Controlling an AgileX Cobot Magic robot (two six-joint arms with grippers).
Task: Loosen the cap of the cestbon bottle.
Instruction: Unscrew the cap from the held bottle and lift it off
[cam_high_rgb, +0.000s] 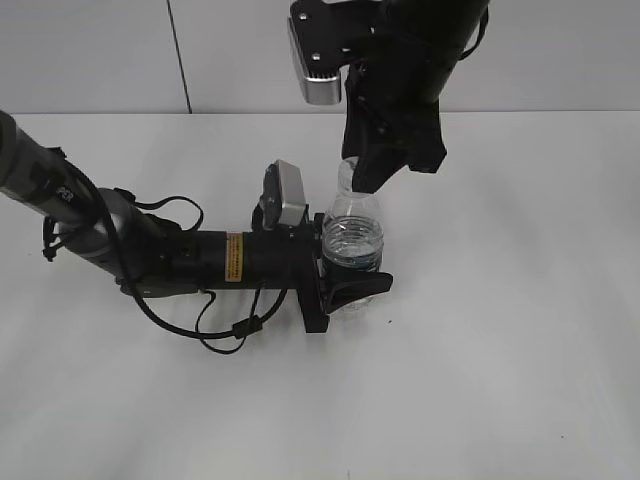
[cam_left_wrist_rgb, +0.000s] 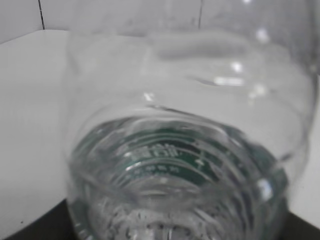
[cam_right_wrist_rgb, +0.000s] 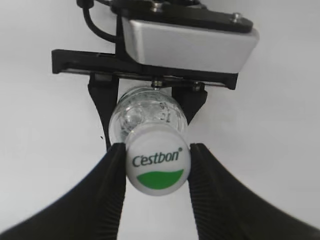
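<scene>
The cestbon bottle (cam_high_rgb: 352, 228) stands upright on the white table, clear with a dark green label band. My left gripper (cam_high_rgb: 345, 278) is shut around its lower body from the left. The bottle fills the left wrist view (cam_left_wrist_rgb: 185, 125), blurred and very close. My right gripper (cam_high_rgb: 368, 172) comes down from above over the bottle's top and hides the cap in the exterior view. In the right wrist view the white cap (cam_right_wrist_rgb: 157, 167) with its green patch sits between my right gripper's (cam_right_wrist_rgb: 157, 148) two black fingers, which press on both sides. The bottle's shoulder (cam_right_wrist_rgb: 145, 112) shows below the cap.
The left arm (cam_high_rgb: 150, 250) lies low across the table from the left, with loose black cables (cam_high_rgb: 225, 325) beside it. The left wrist camera housing (cam_right_wrist_rgb: 185, 45) sits just behind the bottle in the right wrist view. A white wall rises behind the table.
</scene>
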